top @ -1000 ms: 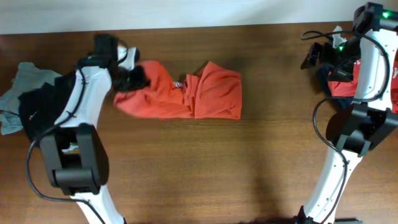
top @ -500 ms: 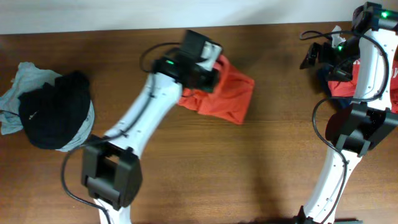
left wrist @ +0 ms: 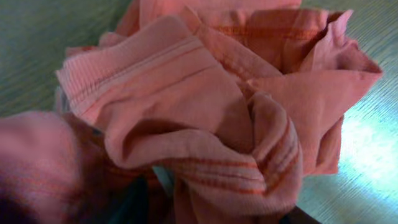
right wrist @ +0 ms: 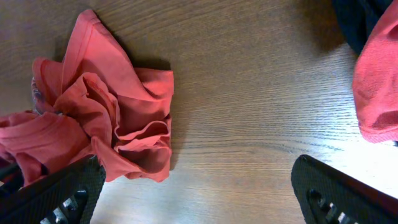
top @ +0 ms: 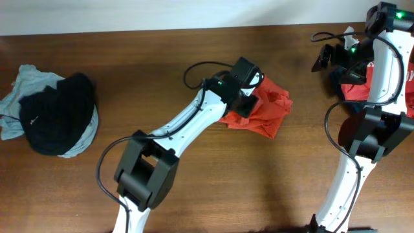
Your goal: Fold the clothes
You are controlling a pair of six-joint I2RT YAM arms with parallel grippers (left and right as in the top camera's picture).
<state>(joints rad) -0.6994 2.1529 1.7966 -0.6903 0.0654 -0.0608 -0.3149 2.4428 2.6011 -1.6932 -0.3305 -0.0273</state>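
The left claw [top: 251,98] is buried in the orange-red T-shirt [left wrist: 205,106]. Cloth fills its wrist view and hides the fingers, so I cannot tell whether they are apart or clamped on fabric. The shirt lies directly under and just ahead of this claw as a crumpled heap on the tabletop [top: 194,181], with no clear long axis and no flat edge.

The right claw [right wrist: 199,183] is spread wide and holds nothing. From it the shirt lies well apart, off toward its left finger, while a red garment [right wrist: 379,81] sits nearer on the other side.

The left arm is plainly the nearer one, and spreading the heap looks like the next need.
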